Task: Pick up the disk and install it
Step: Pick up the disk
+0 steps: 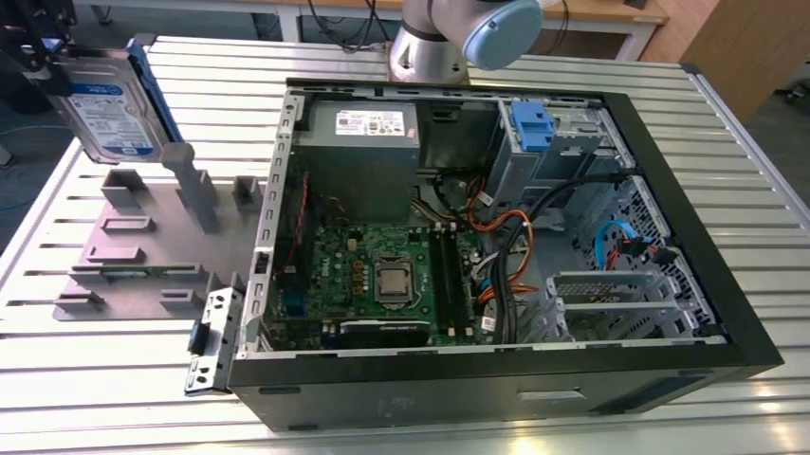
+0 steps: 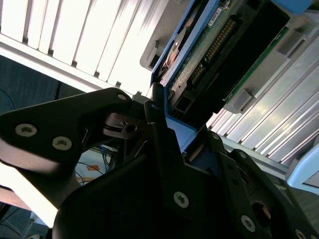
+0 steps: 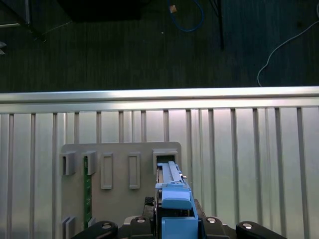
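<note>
The disk (image 1: 112, 109), a labelled metal drive with blue rails, hangs upright in the air at the exterior view's upper left, above the grey fixture plate (image 1: 139, 256). My gripper (image 1: 53, 76) is shut on its upper end. In the second wrist view the dark fingers (image 2: 159, 129) clamp the disk (image 2: 219, 45) at its blue rail, its circuit-board side showing. The first wrist view looks down the disk's edge (image 3: 174, 199) onto the fixture plate (image 3: 119, 199), with an empty slot (image 3: 164, 160) just past it.
An open computer case (image 1: 506, 237) lies on the slatted table, to the exterior view's right of the fixture. Inside are a grey power-supply box (image 1: 360, 133), the motherboard, cables and a drive bay with a blue clip (image 1: 532, 123). The arm's base (image 1: 443, 38) stands behind the case.
</note>
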`<state>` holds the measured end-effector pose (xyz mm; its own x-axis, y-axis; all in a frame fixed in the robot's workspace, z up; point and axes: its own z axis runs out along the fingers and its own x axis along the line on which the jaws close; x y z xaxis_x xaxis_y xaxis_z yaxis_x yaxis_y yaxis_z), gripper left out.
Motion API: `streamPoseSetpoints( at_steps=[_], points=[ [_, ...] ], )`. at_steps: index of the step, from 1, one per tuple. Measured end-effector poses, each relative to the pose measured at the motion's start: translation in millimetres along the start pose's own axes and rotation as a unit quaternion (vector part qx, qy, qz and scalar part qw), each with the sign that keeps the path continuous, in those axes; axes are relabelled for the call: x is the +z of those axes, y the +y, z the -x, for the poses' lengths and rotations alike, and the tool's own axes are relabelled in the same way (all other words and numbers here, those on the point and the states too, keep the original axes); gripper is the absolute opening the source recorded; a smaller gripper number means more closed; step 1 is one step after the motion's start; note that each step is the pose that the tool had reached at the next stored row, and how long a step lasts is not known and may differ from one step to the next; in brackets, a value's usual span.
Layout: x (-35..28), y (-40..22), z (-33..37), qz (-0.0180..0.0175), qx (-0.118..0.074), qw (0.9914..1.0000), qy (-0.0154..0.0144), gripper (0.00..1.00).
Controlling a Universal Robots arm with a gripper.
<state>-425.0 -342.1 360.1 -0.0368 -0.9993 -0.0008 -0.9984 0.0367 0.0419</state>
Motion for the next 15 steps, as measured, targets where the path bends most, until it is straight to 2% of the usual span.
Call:
streamPoseSetpoints(
  at_steps=[15],
  points=[
    [-3.5,0.1,0.0,0.0000,0.000,1.00000,0.0000,0.37]
  ],
)
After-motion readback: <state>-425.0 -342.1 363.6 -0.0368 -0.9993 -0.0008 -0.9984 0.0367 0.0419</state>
